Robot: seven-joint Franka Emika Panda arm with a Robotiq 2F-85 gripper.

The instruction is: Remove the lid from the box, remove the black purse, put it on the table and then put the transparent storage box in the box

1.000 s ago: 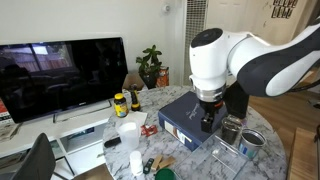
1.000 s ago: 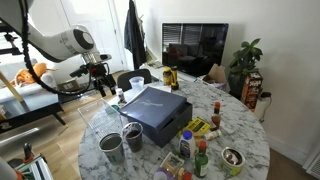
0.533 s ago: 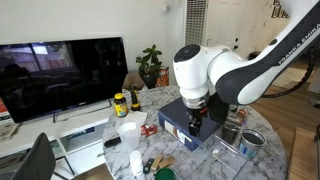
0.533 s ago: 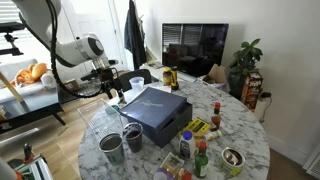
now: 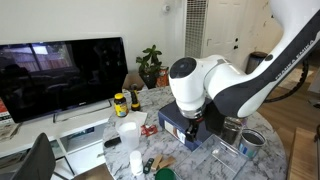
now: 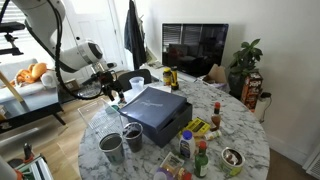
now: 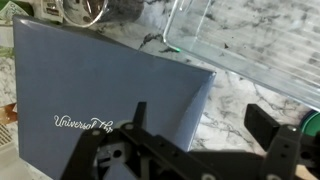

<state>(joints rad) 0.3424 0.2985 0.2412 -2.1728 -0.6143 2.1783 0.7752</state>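
**Lid on, every step ahead**

The lid (image 7: 100,85), dark navy with pale script lettering, sits askew on the box (image 6: 165,125) on the marble table (image 6: 245,128). The gripper (image 7: 198,125) hangs over the lid's edge, jaws spread wide, holding nothing. The black purse is out of sight, presumably inside. The transparent storage box (image 7: 250,35), clear-walled, lies just beside the box.
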